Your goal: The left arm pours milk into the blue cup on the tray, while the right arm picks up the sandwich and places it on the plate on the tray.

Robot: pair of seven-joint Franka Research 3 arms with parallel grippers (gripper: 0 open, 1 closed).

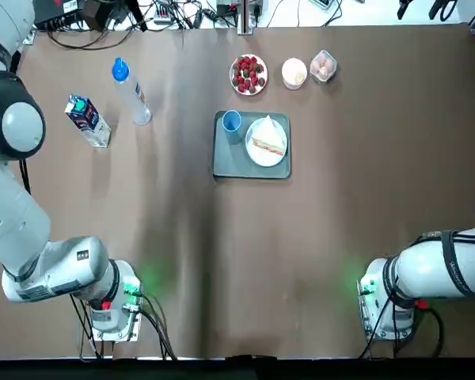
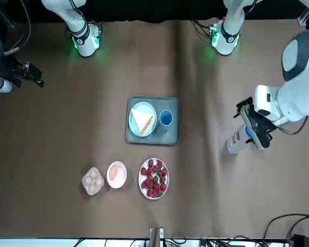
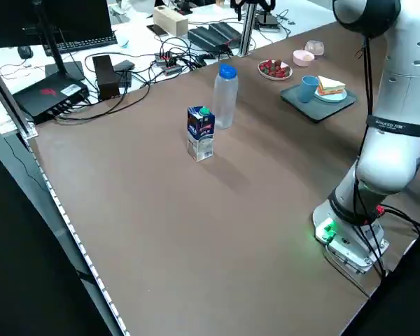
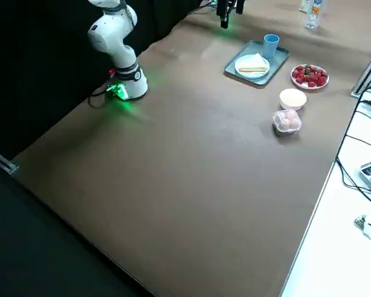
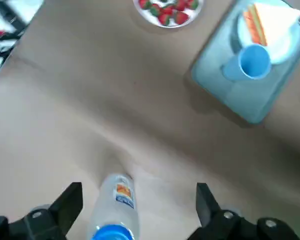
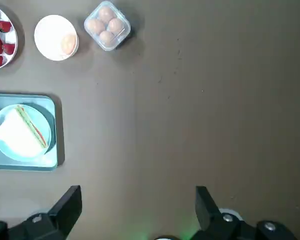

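Left gripper (image 5: pixel 139 192) wide open, empty, above surface's left side; right gripper (image 6: pixel 139 192) same, above right side. Milk carton (image 1: pixel 88 121) stood toward far left corner, blue cup (image 1: pixel 232 123) at tray's (image 1: pixel 229 162) far left corner, sandwich (image 1: pixel 267 137) on plate (image 1: pixel 263 158)

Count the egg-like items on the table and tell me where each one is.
5: four in the clear container, and one in the white bowl. More could be hidden beneath those in the container.

Blue cup (image 1: pixel 232 122), grey-blue tray (image 1: pixel 253 168)
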